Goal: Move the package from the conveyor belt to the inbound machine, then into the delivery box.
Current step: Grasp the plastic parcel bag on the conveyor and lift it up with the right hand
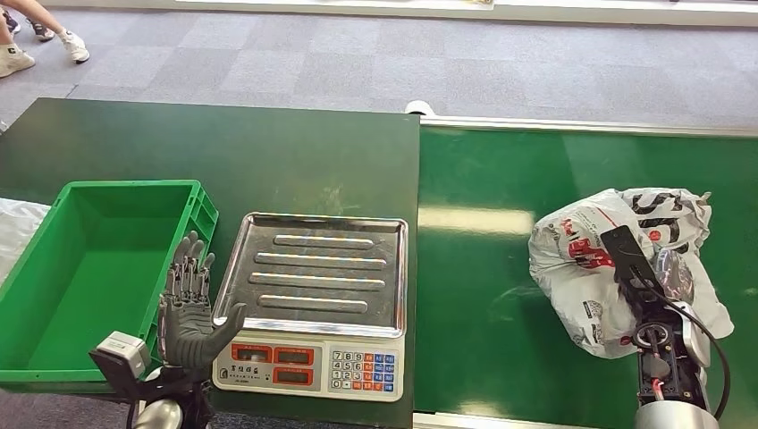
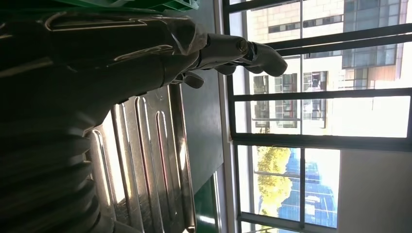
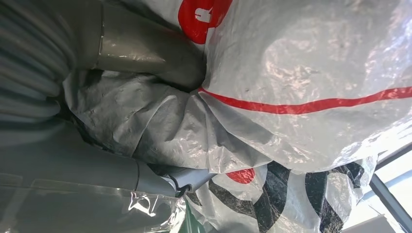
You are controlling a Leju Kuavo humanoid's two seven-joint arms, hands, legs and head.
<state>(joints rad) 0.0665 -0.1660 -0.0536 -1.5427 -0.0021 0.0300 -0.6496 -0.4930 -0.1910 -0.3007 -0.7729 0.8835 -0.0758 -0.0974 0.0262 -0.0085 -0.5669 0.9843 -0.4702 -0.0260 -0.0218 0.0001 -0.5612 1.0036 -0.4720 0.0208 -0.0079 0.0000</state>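
Observation:
The package (image 1: 581,259), a crumpled white plastic bag with red and black print, lies on the green conveyor belt (image 1: 483,313) at the right. My right hand (image 1: 666,273) is at its near side, partly hidden by the wrist camera. In the right wrist view the thumb (image 3: 145,53) and fingers (image 3: 160,179) squeeze bunched plastic of the package (image 3: 301,63) between them. My left hand (image 1: 188,299) stands upright, fingers spread, holding nothing, between the green box (image 1: 201,214) and the scale (image 1: 313,268). The left hand (image 2: 145,53) hovers beside the scale's ribbed steel tray (image 2: 145,160).
The scale and the box stand on a dark green table (image 1: 223,152) left of the belt. Something white (image 1: 18,223) lies at the left edge beside the box. A person's feet (image 1: 36,45) are on the grey floor at far left.

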